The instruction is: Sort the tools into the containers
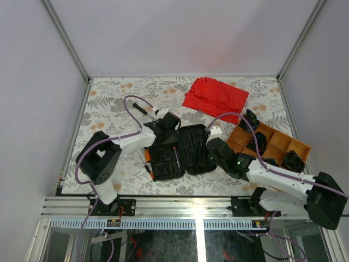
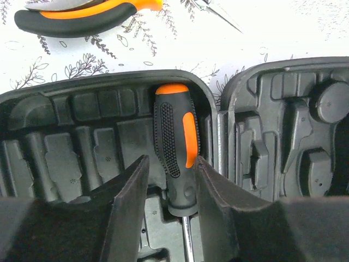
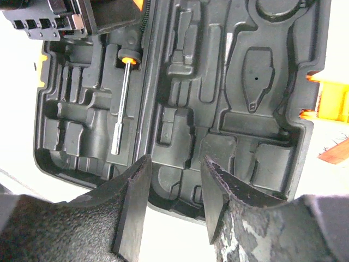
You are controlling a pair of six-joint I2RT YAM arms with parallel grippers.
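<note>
The black tool case [image 1: 191,143] lies open in the middle of the table, both moulded halves facing up. A screwdriver [image 2: 174,142] with a black-and-orange handle lies in a slot of the left half [image 1: 175,154]. My left gripper [image 2: 170,180] straddles its handle: the right finger touches it and a gap shows on the left side. Orange-handled pliers [image 2: 82,16] lie on the table just beyond the case. My right gripper [image 3: 174,180] is open over the near rim of the case's other half [image 3: 229,82], with nothing between its fingers.
A red cloth [image 1: 215,95] lies at the back. An orange compartment tray [image 1: 271,146] with black items stands at the right. A black-handled driver [image 1: 143,110] lies behind the left arm, and a small screwdriver [image 1: 150,173] lies by the case's front left corner.
</note>
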